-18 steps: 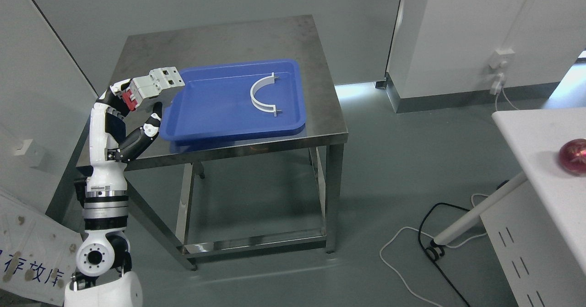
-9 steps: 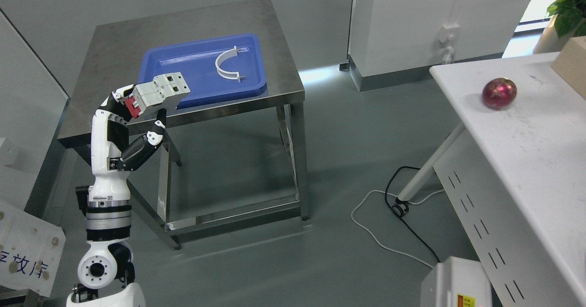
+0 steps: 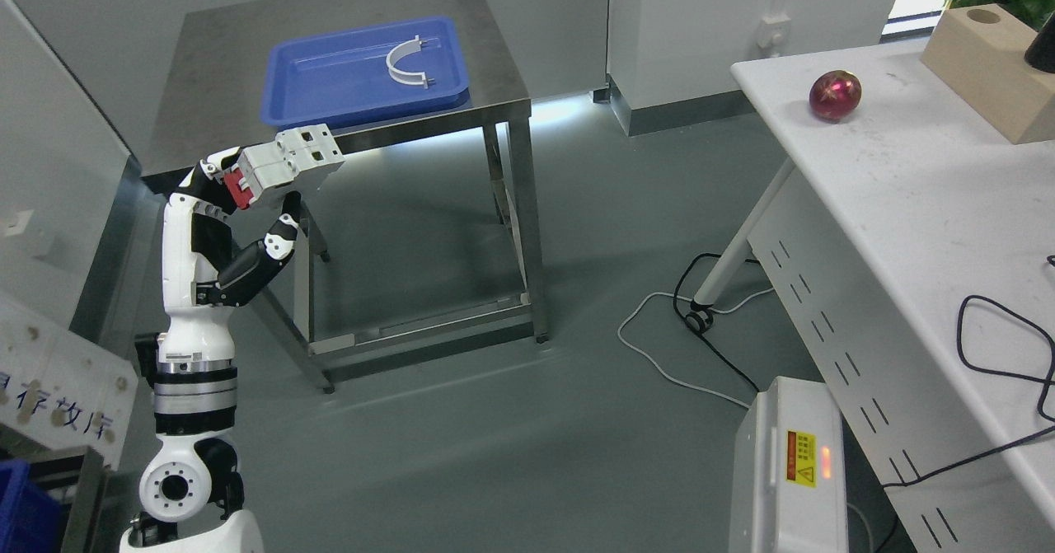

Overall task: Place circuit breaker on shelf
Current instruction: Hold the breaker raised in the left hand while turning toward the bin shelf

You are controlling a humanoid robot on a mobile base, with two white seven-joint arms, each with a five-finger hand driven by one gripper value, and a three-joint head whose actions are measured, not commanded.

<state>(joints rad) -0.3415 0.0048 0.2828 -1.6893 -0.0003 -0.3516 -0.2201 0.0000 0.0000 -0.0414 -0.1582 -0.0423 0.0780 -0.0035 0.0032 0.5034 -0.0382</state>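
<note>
A light grey circuit breaker (image 3: 293, 164) with a red part at its near end and two square openings at its far end is held clamped in the fingers of the left hand (image 3: 239, 199), raised in front of the steel table's (image 3: 206, 67) near edge. On that table a blue tray (image 3: 330, 91) containing a white curved bracket (image 3: 405, 63) is seen. To the right, a white table (image 3: 923, 207) is occupied by a red ball (image 3: 835, 96), a wooden block (image 3: 985, 71) and a black cable (image 3: 1001, 347), with a white box (image 3: 791, 470) on the floor beside it.
</note>
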